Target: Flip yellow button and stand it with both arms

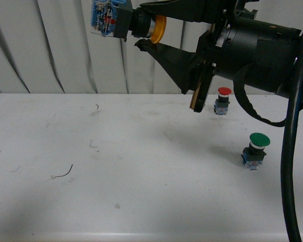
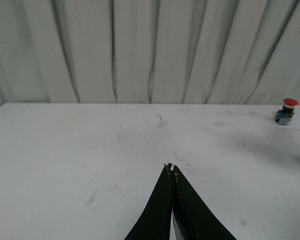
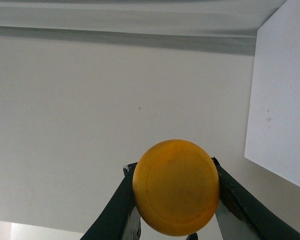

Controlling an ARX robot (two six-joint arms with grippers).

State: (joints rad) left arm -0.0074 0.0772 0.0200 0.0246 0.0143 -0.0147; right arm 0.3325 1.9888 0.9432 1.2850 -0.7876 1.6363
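While the yellow button (image 1: 122, 21) hangs high off the table (image 1: 116, 166), it lies sideways. Its yellow cap (image 1: 160, 28) is turned back toward the palm of the right gripper (image 1: 143, 27), and its blue-and-clear base sticks out past the fingertips. The gripper is closed on it about the collar and cap, 1 finger above and 1 below. Right wrist view agrees: the cap fills the gap between the 2 fingers (image 3: 117, 212), and each appears to touch its rim. No slack visible in the hold.

Left gripper (image 2: 171, 167): fingers pressed together tip to tip with nothing between them, over the table, well apart from the button. Not in the front view.

Further out from the right hand:
- Red button (image 1: 223, 99) stands on the table below the wrist, toward the back.
- Green button (image 1: 257, 148) stands below the forearm, nearer the camera.
- Both are upright and clear of either gripper.

Step judged: button is lifted and presented base-outward, handover for the flip pending. Not yet turned or stood.

Next move, as I read it: the left gripper has to open, rise to the exposed base and pinch it, and only then can the right let go. That calls for fingers squared across the base. The block is small, so a skewed pinch could twist it loose. Mind the clearance between the 2 sets of fingers.
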